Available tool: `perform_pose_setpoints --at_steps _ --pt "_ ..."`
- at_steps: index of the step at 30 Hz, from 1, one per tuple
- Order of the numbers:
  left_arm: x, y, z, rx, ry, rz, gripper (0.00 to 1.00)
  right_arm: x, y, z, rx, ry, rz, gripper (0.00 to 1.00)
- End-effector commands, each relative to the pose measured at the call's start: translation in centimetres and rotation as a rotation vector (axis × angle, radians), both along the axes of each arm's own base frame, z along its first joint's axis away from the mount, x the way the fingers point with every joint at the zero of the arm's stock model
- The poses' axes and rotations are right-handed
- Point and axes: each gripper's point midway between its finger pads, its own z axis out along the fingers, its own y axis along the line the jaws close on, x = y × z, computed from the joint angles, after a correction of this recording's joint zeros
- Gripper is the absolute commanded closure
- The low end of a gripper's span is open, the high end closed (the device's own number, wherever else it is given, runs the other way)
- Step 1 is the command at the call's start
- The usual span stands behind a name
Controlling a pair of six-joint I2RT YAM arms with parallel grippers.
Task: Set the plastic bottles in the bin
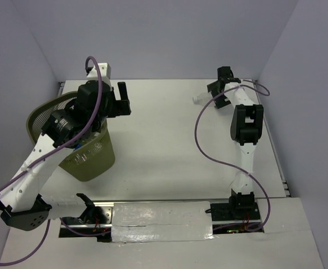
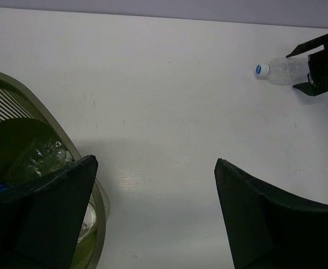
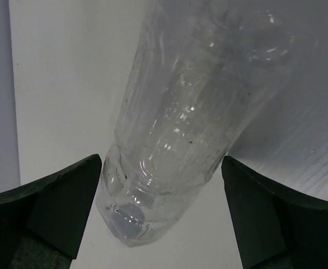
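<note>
One clear plastic bottle (image 1: pixel 203 99) with a white cap lies on the table at the far right; it also shows in the left wrist view (image 2: pixel 284 70). My right gripper (image 1: pixel 219 89) is open with its jaws either side of this bottle's base (image 3: pixel 153 185), not closed on it. The olive-green mesh bin (image 1: pixel 94 162) stands at the left. In the left wrist view, crinkly clear bottles (image 2: pixel 38 154) lie inside the bin's rim (image 2: pixel 52 126). My left gripper (image 1: pixel 122 101) is open and empty just right of the bin, above bare table (image 2: pixel 155 162).
The left arm reaches over the bin's top. Grey walls close the table at the back and both sides. A purple cable (image 1: pixel 200 140) loops beside the right arm. A taped strip (image 1: pixel 164 221) runs between the arm bases.
</note>
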Motion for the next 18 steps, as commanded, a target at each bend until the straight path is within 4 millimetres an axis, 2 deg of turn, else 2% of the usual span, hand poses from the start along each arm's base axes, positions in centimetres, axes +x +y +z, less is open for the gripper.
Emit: perform_pose_setpoints --at_steps 1,2,3,4,5,7,8,10,13,14,15,16,17,18 --pt "-0.2 0.4 0.9 -0.031 -0.030 0.024 0.01 -0.6 -1.1 1.2 -0.032 -0.015 -0.036 0.08" --pt "-0.3 0.5 1.0 -0.036 -0.033 0.025 0.01 -1.6 -1.1 0.2 -0.033 0.011 -0.036 0.14" --pt "-0.3 0.5 1.0 -0.036 -0.032 0.025 0.01 -1.6 -1.2 0.5 -0.039 -0.005 -0.037 0.31" --pt "-0.3 0.6 1.0 -0.039 -0.032 0.031 0.01 -1.8 -1.3 1.8 -0.042 -0.034 -0.037 0.35" --pt "-0.4 0.7 1.1 -0.040 -0.034 0.034 0.01 -2.7 -1.3 1.1 -0.045 -0.015 -0.032 0.39" --pt "-0.6 1.0 1.4 -0.038 -0.037 0.038 0.01 -2.9 -1.4 2.1 -0.059 -0.045 -0.020 0.50" --pt "-0.6 1.2 1.6 -0.035 -0.041 0.047 0.01 -3.7 -1.4 2.8 -0.061 -0.053 -0.014 0.54" --pt "-0.7 1.5 2.3 -0.029 -0.050 0.048 0.01 -3.9 -1.2 4.2 -0.077 -0.089 0.018 0.56" --pt "-0.6 1.7 2.5 -0.005 -0.038 0.052 0.01 -4.7 0.1 7.6 -0.095 -0.175 0.102 0.57" --pt "0.1 1.6 1.7 0.015 -0.008 0.057 0.01 -5.7 0.7 7.3 -0.095 -0.175 0.133 0.57" --pt "0.2 1.0 1.3 0.013 0.018 0.025 0.01 -5.4 1.9 11.3 -0.117 -0.294 0.201 0.57" --pt "0.5 0.6 1.0 0.016 0.038 0.016 0.01 -5.8 3.0 12.6 -0.113 -0.346 0.258 0.57" --pt "1.2 -0.2 0.0 0.028 0.068 -0.004 0.01 -7.2 5.4 12.4 -0.064 -0.370 0.366 0.57" --pt "1.1 -1.7 -0.4 0.007 0.094 -0.070 0.01 -7.6 7.1 16.1 -0.095 -0.487 0.479 0.55"
